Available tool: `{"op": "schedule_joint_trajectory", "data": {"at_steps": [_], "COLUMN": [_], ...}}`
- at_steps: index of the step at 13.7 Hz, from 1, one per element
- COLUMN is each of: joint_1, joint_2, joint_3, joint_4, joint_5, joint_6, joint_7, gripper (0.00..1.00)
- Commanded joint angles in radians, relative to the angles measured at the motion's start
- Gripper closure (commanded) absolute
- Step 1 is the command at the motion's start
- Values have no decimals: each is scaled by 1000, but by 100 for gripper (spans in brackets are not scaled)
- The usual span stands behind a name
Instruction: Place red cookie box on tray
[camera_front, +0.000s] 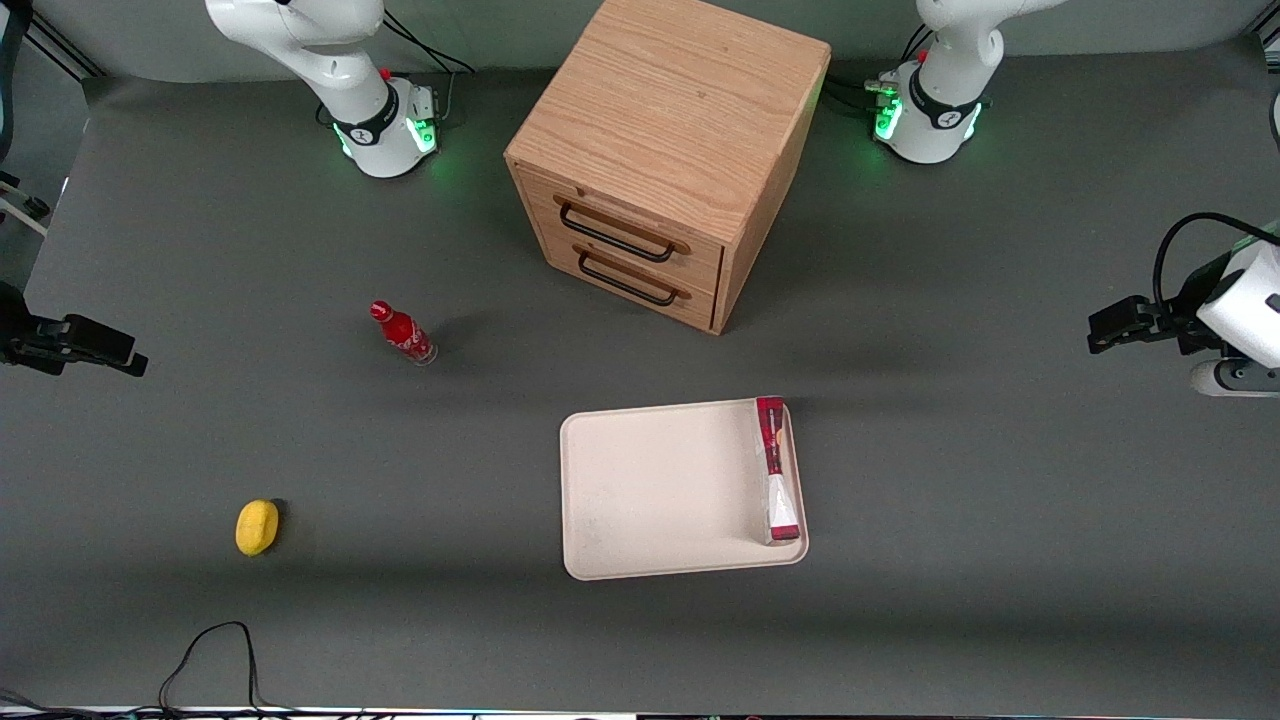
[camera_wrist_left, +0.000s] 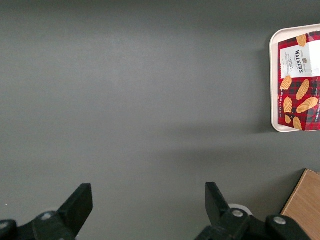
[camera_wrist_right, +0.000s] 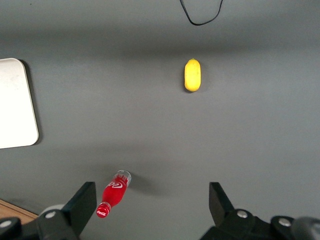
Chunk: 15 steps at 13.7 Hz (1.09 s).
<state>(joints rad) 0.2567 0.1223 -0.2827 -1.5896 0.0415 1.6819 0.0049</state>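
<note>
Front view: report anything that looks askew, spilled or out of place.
Nothing stands out. The red cookie box sits inside the tray along its rim toward the working arm's end. The red bottle and yellow object lie on the table. The gripper hangs open, empty, away from the tray.

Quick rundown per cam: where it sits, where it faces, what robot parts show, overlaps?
Front: high, looking down at table; cabinet, both arm bases; left arm's tool at the working arm's end.
Left wrist: faces down; open tool over bare table, cookie box on tray.
Right wrist: faces down; parked fingers, bottle, yellow object.
Shared: the tray shows in all three.
</note>
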Motion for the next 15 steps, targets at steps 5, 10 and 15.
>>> {"op": "schedule_joint_trajectory", "data": {"at_steps": [5,10,15], "joint_1": [-232,-295,-290], "joint_2": [-61,-59,-64], "joint_3": [247,304,300], "joint_4": [-32,-20,-16], "joint_5": [-43,-45,-48], "joint_6": [1,-37,-59], "joint_7": [-23,-19,12], "gripper": [0,0,0]}}
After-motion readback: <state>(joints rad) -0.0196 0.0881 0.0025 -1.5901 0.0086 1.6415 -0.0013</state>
